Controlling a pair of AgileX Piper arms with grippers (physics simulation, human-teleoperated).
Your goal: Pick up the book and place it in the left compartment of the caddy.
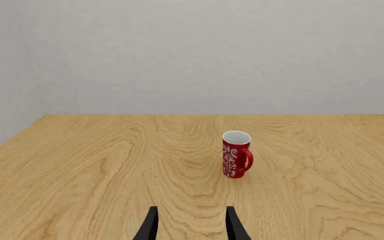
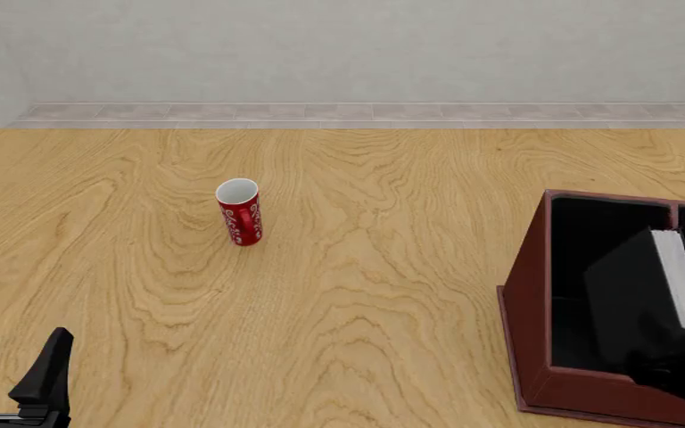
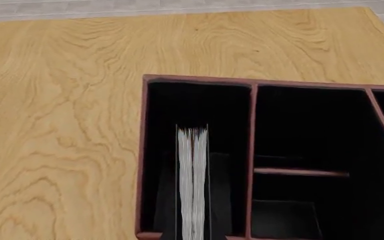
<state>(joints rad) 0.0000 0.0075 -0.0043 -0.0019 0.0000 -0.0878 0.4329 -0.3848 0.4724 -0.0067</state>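
The black book point(image 2: 623, 294) with its white page edge point(image 2: 680, 281) stands tilted inside the left compartment point(image 2: 592, 223) of the reddish-brown caddy point(image 2: 531, 312) at the table's right. In the right wrist view the book's page edge point(image 3: 193, 180) runs straight down the middle of the left compartment point(image 3: 178, 105). The caddy's rim point(image 3: 199, 81) frames it. My right gripper's fingers do not stand out against the black book and lining. My left gripper point(image 2: 15, 366) is open near the front left edge, its fingertips point(image 1: 150, 225) holding nothing.
A tall red cup point(image 2: 239, 212) with white patterning stands upright on the wooden table left of centre, ahead of my left gripper point(image 1: 190, 227). It also shows as the cup point(image 1: 236, 154) in the left wrist view. Smaller divided sections point(image 3: 309, 130) fill the caddy's right side.
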